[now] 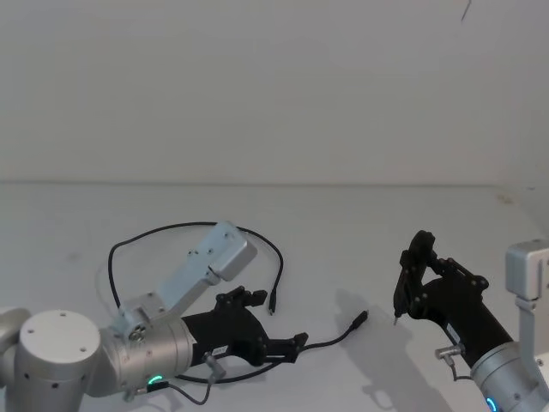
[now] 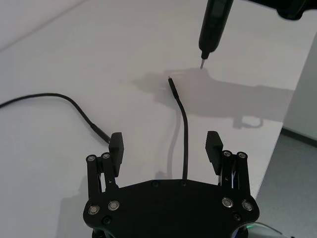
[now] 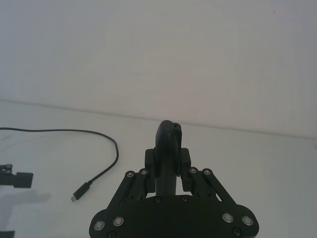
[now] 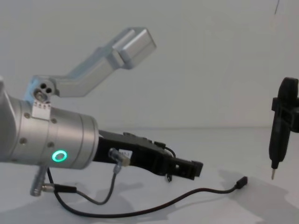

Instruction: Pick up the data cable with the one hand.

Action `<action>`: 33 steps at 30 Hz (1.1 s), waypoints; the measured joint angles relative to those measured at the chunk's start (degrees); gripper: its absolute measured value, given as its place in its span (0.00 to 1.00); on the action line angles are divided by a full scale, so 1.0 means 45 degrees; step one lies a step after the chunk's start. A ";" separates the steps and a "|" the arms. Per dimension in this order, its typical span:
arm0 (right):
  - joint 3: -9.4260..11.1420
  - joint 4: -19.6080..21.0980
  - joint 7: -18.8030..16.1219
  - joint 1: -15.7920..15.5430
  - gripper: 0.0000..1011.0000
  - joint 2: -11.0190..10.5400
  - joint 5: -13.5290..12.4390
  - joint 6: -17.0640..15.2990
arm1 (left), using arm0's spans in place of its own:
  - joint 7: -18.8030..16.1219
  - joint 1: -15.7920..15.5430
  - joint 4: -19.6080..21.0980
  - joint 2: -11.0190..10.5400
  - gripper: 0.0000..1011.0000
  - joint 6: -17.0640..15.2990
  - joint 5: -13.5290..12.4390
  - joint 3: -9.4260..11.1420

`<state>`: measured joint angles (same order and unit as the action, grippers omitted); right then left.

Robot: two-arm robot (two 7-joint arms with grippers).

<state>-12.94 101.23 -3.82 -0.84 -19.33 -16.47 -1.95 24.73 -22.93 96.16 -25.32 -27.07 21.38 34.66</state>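
Note:
The data cable is a thin black lead lying in a loop on the white table. One plug lies beside my left gripper and the other plug lies past it. In the left wrist view, my left gripper is open just above the table, and the cable runs between its fingers without touching them. In the chest view, the cable lies below the left gripper. My right gripper hovers at the right, shut on a slim black tool with a pale tip pointing down.
A short grey wire with a metal plug hangs off my left wrist. The white table meets a white wall behind. The table's right edge drops off well away from the cable's far plug.

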 joint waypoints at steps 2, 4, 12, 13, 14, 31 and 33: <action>-0.0001 0.0000 -0.0001 0.0000 0.28 0.0000 0.0000 0.0000 | 0.0044 -0.0076 -0.0126 0.0070 0.99 -0.0060 -0.0033 0.0076; 0.0000 0.0000 -0.0001 0.0000 0.28 -0.0001 0.0000 0.0000 | 0.0110 -0.0170 -0.0290 0.0154 0.99 -0.0146 -0.0081 0.0168; 0.0000 0.0000 0.0000 0.0000 0.28 0.0000 0.0000 0.0000 | 0.0298 -0.0472 -0.0854 0.0475 0.99 -0.0360 -0.0243 0.0470; -0.0001 0.0000 -0.0001 0.0000 0.28 0.0000 0.0000 0.0000 | 0.0312 -0.0506 -0.0918 0.0514 0.99 -0.0376 -0.0258 0.0502; 0.0000 0.0000 0.0000 0.0000 0.28 -0.0001 0.0000 0.0000 | 0.0346 -0.0555 -0.1016 0.0570 0.99 -0.0415 -0.0292 0.0548; -0.0001 0.0000 -0.0001 0.0000 0.28 0.0000 -0.0001 0.0000 | 0.0548 -0.0973 -0.1763 0.1135 0.99 -0.0758 -0.0589 0.0898; -0.0001 0.0000 -0.0001 0.0000 0.28 0.0000 0.0000 0.0000 | 0.0558 -0.1002 -0.1812 0.1180 0.97 -0.0780 -0.0616 0.0924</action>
<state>-12.94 101.23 -3.83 -0.84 -19.33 -16.47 -1.95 27.24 -27.44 88.01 -20.01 -30.58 18.61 38.82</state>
